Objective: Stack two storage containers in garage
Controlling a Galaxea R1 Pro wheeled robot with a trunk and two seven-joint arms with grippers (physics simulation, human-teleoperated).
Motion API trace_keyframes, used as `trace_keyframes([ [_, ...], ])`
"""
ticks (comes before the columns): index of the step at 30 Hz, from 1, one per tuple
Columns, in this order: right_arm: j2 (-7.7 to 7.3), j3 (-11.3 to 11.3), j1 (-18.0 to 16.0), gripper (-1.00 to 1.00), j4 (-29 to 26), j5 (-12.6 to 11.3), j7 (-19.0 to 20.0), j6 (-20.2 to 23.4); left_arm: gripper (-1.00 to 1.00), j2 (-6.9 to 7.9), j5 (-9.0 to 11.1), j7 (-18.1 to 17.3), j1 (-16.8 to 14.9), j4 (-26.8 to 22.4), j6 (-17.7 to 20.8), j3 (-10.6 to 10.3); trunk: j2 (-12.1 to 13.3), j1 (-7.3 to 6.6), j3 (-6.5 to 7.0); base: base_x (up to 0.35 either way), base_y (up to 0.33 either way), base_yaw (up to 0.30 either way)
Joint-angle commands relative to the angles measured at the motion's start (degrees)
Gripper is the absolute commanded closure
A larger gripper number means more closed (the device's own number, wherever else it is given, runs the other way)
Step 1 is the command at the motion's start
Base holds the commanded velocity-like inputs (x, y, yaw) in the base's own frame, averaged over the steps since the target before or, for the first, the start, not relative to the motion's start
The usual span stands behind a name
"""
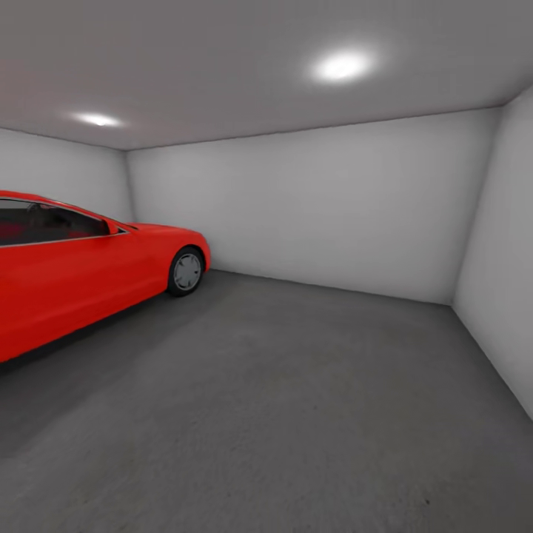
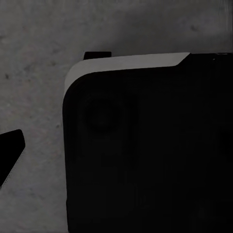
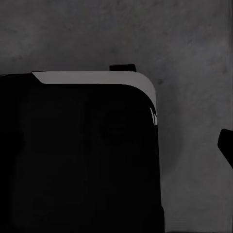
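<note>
The head view looks into the garage (image 1: pixel 318 215), a bare room with plain pale grey walls and a grey ceiling carrying two soft round lights. The floor (image 1: pixel 296 400) is dark grey, mottled concrete, stretching to the far wall. At the left of this view stands a bright red car (image 1: pixel 81 274), seen from the side, with dark windows and one silver-spoked wheel (image 1: pixel 186 272) resting on the concrete near the back left corner. No writing, badge or label can be read anywhere.

The left wrist view looks down on the same mottled concrete (image 2: pixel 34 97). A large black rounded body of the robot (image 2: pixel 145 155), edged with a pale grey strip, covers much of the picture, and a dark pointed piece (image 2: pixel 9 153) juts in at one edge; whether the left pincer is open or closed cannot be told.

The right wrist view is alike: grey concrete (image 3: pixel 194 73), a black rounded robot body (image 3: pixel 77 155) with a pale strip, and a small dark tip (image 3: pixel 225 145) at the edge. The right pincer's state cannot be told either.
</note>
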Motion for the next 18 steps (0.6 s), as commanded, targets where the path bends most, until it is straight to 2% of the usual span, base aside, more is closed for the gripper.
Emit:
trace_keyframes([
  [1,0.01,-0.2,0.0,-1.00,0.1,-0.2,0.0,-0.3,-1.00,-0.01,0.0,0.0,0.0,0.0,-0.1,0.0,0.0,0.00,-0.04,0.000,0.000,-0.300],
  [18,0.01,-0.2,0.0,-1.00,0.1,-0.2,0.0,-0.3,-1.00,-0.14,-0.3,0.0,0.0,-0.2,-0.3,-0.2,0.0,0.00,-0.04,0.000,0.000,-0.300],
])
